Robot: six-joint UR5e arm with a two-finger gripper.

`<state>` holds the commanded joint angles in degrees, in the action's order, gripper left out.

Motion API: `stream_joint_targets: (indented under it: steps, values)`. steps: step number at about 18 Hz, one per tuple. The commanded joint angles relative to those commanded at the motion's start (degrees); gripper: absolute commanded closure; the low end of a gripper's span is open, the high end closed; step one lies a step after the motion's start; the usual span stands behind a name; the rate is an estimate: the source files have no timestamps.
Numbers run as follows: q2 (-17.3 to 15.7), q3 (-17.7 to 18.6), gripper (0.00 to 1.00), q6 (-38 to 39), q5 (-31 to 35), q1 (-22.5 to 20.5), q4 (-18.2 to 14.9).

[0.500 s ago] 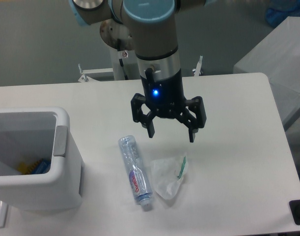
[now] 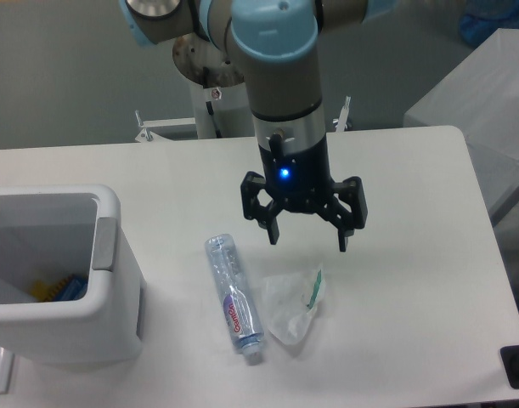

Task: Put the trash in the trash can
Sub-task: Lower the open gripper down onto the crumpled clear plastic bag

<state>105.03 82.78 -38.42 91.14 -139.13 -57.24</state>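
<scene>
Black two-finger gripper (image 2: 307,240) with a lit blue indicator, on a silver-grey arm (image 2: 276,59) with pale blue joint caps, over a white table (image 2: 412,297). Clear plastic water bottle (image 2: 233,295) carries a red-and-blue label; crumpled clear plastic wrapper (image 2: 293,303) has a green strip along one edge. Boxy white plastic trash can (image 2: 106,314) has a grey side panel, with yellow and blue items (image 2: 59,289) visible inside.

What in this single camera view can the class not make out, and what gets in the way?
- Boxy white plastic trash can: its left part is cut off by the frame edge; its walls hide most of the contents, only yellow and blue bits show.
- Clear plastic water bottle: label text too small to read.
- Black object at the right edge: cropped, unidentifiable.
- Claw: its height above the table is unclear.
</scene>
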Motion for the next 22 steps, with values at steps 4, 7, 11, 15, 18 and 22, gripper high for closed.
stream_joint_targets:
  steps: [4,7,11,15,18,22]
  values:
    - [0.17,5.8,0.0,0.98,-0.09,-0.61,3.89]
    - [2.28,7.48,0.0,-1.3,-0.44,-2.28,4.42]
    - [5.36,12.13,0.0,-7.01,-0.35,-3.16,4.68]
    - [9.57,12.49,0.0,-7.73,-0.26,-4.83,6.35]
    - [11.07,12.58,0.0,-7.55,-0.26,-4.83,6.44]
    - [13.1,13.19,0.0,-7.11,-0.26,-4.57,7.49]
